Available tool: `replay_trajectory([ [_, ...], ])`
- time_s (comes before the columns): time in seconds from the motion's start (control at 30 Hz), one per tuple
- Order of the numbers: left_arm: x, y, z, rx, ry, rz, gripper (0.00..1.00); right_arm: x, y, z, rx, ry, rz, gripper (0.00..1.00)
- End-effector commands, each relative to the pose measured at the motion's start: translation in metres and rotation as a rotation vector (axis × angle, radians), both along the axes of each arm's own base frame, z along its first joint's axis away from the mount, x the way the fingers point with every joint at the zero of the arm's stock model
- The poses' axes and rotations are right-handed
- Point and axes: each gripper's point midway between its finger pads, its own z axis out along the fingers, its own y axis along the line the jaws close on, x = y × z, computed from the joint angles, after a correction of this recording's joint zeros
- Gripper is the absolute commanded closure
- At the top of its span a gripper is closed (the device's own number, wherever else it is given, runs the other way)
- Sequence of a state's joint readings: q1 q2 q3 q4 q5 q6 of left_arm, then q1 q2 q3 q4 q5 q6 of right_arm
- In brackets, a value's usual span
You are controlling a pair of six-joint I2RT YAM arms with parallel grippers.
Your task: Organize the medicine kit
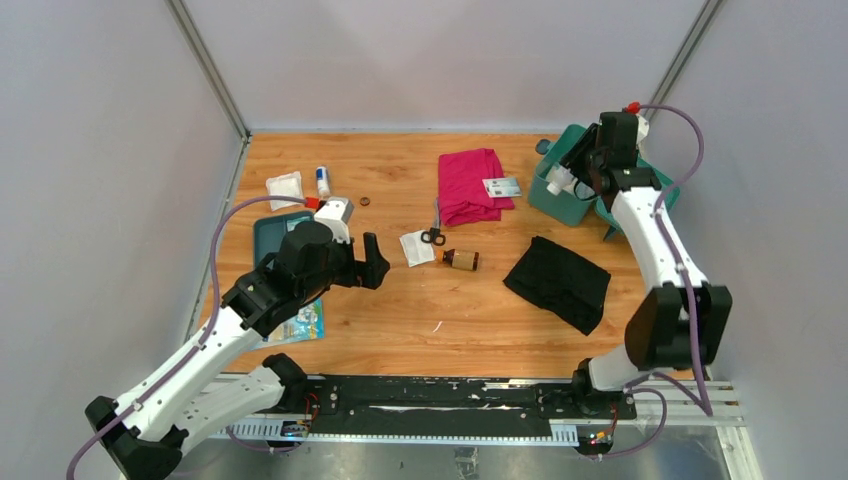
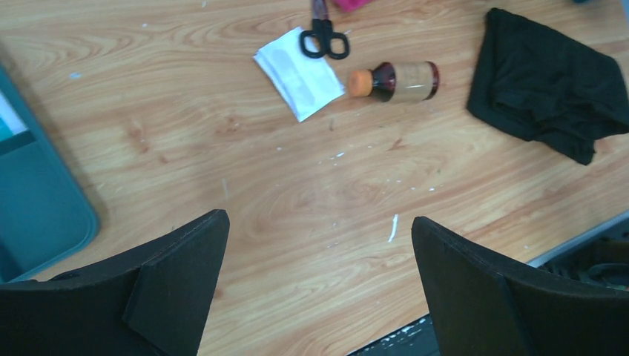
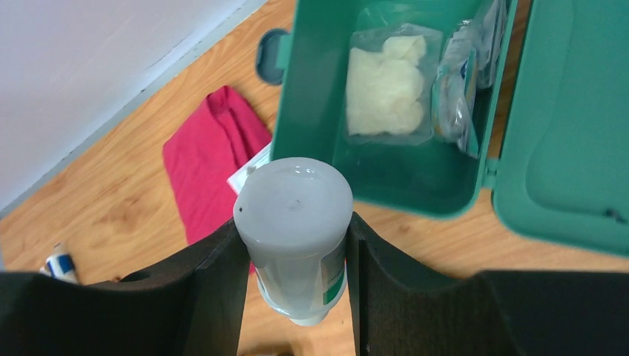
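The medicine kit (image 1: 545, 195) is seen at the far right of the surface (image 1: 400, 310), just beside the pink cloth (image 1: 470, 185). Its lid (image 3: 571, 111) is laid right back, so the base is left open for loading. A bag of cotton (image 3: 386, 93) is already lodged inside toward the near wall, and more packets (image 3: 460, 81) are stood on edge beside it. The far end of the floor is left bare, and room for something upright is judged to be there.

A white bottle (image 3: 297, 222) is gripped by the right jaws, which are set about halfway and pressed on its sides. It is held by the body with one flat end turned to the wrist camera, presumably so it can be lowered in without tipping. In the wrist view it is placed just short of the kit's near wall, not yet over the opening.

The left jaws are spread as wide as they go and nothing is held between them. They are hung over bare wood just beside the shallow tray (image 2: 37, 208). The scissors (image 2: 324, 37), a white sachet (image 2: 300, 74) and a brown bottle (image 2: 397, 81) are lined up ahead of them, with the black cloth (image 2: 549, 81) further along. The wide stance is read as readiness for one of these loose items, though which one cannot be told.
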State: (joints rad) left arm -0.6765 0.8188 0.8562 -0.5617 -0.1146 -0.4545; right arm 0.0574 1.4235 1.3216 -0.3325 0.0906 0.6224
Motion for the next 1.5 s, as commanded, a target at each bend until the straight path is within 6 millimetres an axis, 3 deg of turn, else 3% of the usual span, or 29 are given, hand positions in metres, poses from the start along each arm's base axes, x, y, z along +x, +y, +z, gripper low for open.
replay_trajectory([
  [0.0, -0.002, 0.022, -0.019, 0.080, 0.008, 0.075, 0.00, 0.041, -0.034, -0.008, 0.018, 0.020, -0.043, 0.81],
  [0.27, 0.000, 0.021, -0.051, 0.110, 0.072, 0.093, 0.00, 0.112, -0.072, -0.041, 0.001, 0.074, -0.077, 0.82],
  [0.43, 0.006, 0.027, -0.059, 0.140, 0.073, 0.138, 0.00, 0.133, -0.063, -0.075, 0.046, 0.168, -0.009, 0.79],
  [0.53, 0.009, 0.041, -0.063, 0.173, 0.078, 0.220, 0.00, 0.136, -0.056, -0.097, 0.076, 0.227, 0.012, 0.75],
  [0.67, 0.008, 0.055, -0.068, 0.203, 0.092, 0.289, 0.00, 0.129, -0.058, -0.114, 0.061, 0.282, -0.004, 0.59],
  [0.77, 0.006, 0.057, -0.069, 0.195, 0.096, 0.296, 0.00, 0.125, -0.062, -0.116, 0.034, 0.309, -0.016, 0.34],
  [0.93, 0.004, 0.058, -0.070, 0.189, 0.106, 0.302, 0.00, 0.124, -0.075, -0.086, -0.042, 0.267, -0.048, 0.16],
  [1.13, -0.001, 0.066, -0.076, 0.195, 0.136, 0.339, 0.00, 0.110, -0.083, -0.030, -0.115, 0.171, -0.071, 0.15],
  [1.33, -0.011, 0.092, -0.080, 0.230, 0.188, 0.494, 0.00, 0.069, -0.057, 0.034, -0.127, 0.026, -0.023, 0.18],
  [1.47, -0.023, 0.115, -0.080, 0.256, 0.208, 0.616, 0.01, 0.033, -0.018, 0.048, -0.105, -0.016, 0.054, 0.19],
])
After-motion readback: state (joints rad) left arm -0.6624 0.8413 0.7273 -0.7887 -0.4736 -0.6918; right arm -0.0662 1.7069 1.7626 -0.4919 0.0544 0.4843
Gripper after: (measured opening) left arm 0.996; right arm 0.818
